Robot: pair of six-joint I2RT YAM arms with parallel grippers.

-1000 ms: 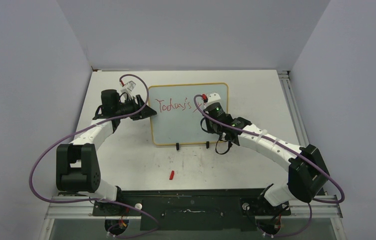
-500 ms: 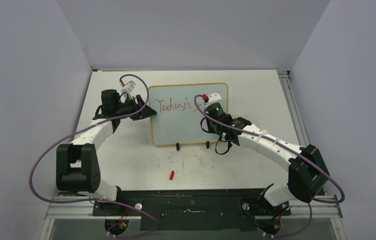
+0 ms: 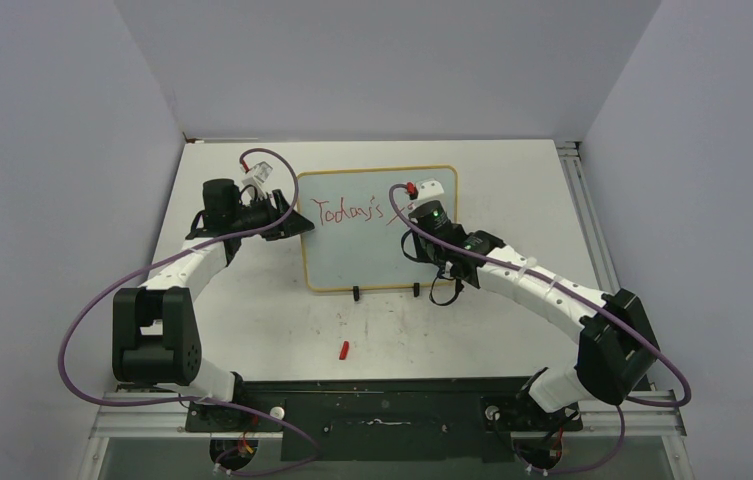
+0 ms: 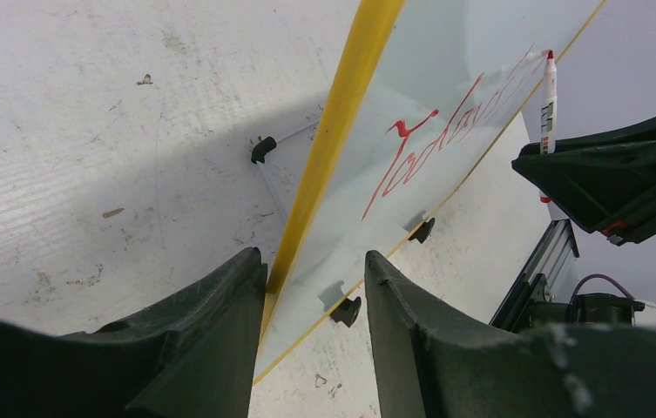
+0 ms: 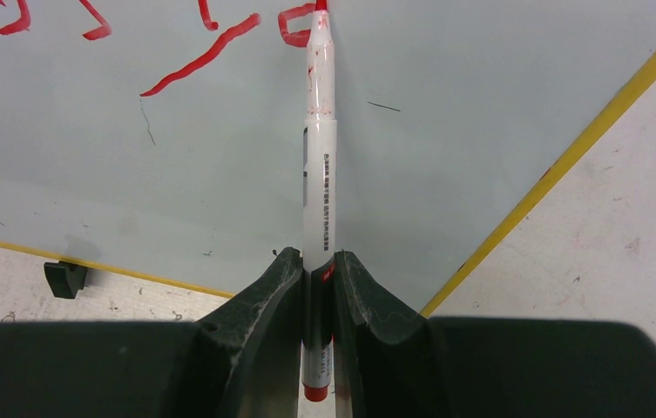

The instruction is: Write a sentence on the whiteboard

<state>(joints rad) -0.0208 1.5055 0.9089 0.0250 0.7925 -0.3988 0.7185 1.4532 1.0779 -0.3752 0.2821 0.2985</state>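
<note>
Now, R gripper (image 5: 314,261) clamped on marker (image 5: 320,174), tip fwd on whiteboard (image 5: 481,104), L gripper (image 4: 314,261) astride frame (image 4: 341,122), grip unclear.

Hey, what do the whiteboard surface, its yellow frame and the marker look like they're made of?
Whiteboard: pale glossy coated panel, melamine or painted steel perhaps; it shows sheen and takes red ink. Frame: smooth matte yellow, painted wood or plastic, unclear which. Marker: glossy white plastic barrel, with printed lettering.
</note>
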